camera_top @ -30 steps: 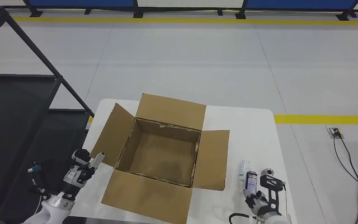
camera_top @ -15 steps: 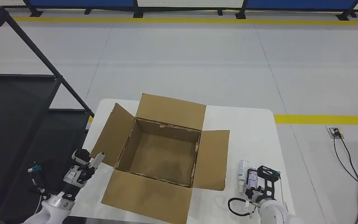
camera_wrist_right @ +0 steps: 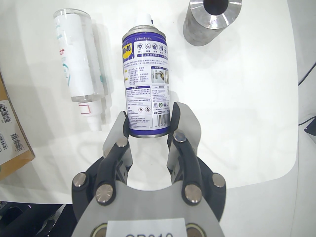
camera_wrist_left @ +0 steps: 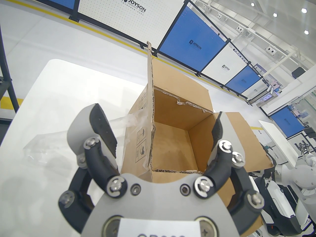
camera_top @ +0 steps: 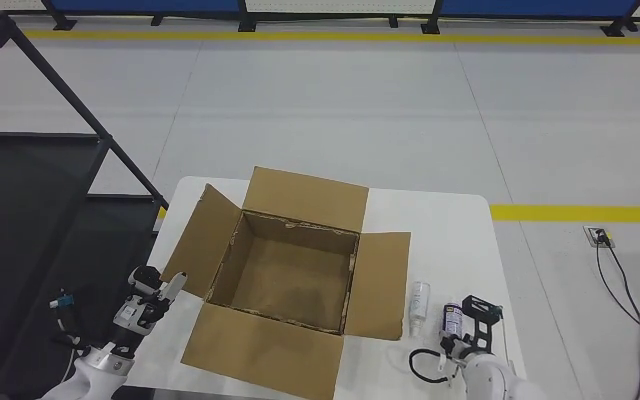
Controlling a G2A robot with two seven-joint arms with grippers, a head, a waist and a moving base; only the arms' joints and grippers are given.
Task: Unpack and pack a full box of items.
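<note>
An open cardboard box [camera_top: 300, 200] stands mid-table with its flaps spread out; its inside [camera_wrist_left: 172, 144] looks bare. On the white table to the box's right lie a blue-and-white spray can [camera_wrist_right: 147, 80] and a clear bottle [camera_wrist_right: 76, 67] with a white core. My right gripper [camera_wrist_right: 149, 122] is partly open and opening at the base of the spray can [camera_top: 452, 320], a finger at each side. The bottle [camera_top: 417, 308] rests between the can and the box flap. My left gripper [camera_wrist_left: 158, 124] hangs open off the box's left side [camera_top: 150, 295], holding nothing.
A hollow metal cylinder [camera_wrist_right: 212, 10] stands past the can, near the table's right edge. A box flap corner with barcode labels [camera_wrist_right: 9, 124] lies close to the bottle. Crumpled clear film [camera_wrist_left: 44, 144] lies on the table left of the box.
The clear bottle has shifted left toward the box flap. My right gripper has moved slightly with the spray can. The left arm has stayed still.
</note>
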